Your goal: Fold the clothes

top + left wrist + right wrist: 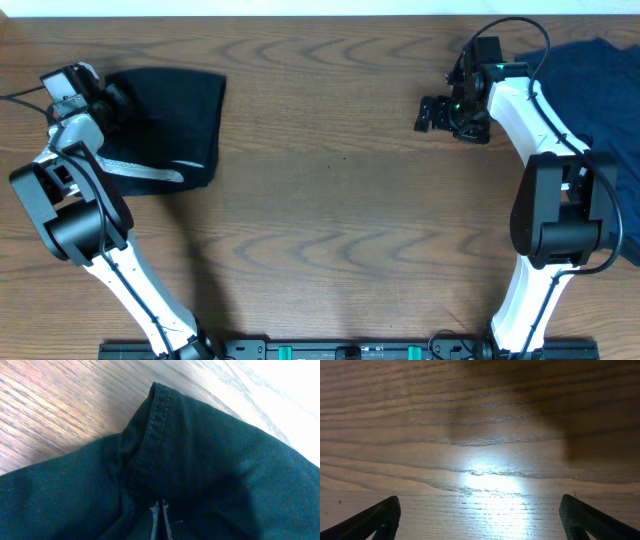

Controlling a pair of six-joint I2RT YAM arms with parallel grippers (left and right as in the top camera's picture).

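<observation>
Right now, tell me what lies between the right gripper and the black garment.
Nothing but bare wooden table between right gripper and black garment, per the overhead view.

From overhead we look straight down on the whole table. Our left wrist view sits very near, slanting down onto the black garment — the cloth overhead shows at top left. Our right wrist view looks low and close over that same table — upper right from above.

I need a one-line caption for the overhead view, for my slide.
Left gripper pinches the black garment; right gripper open above the table, beside the navy garment.
</observation>
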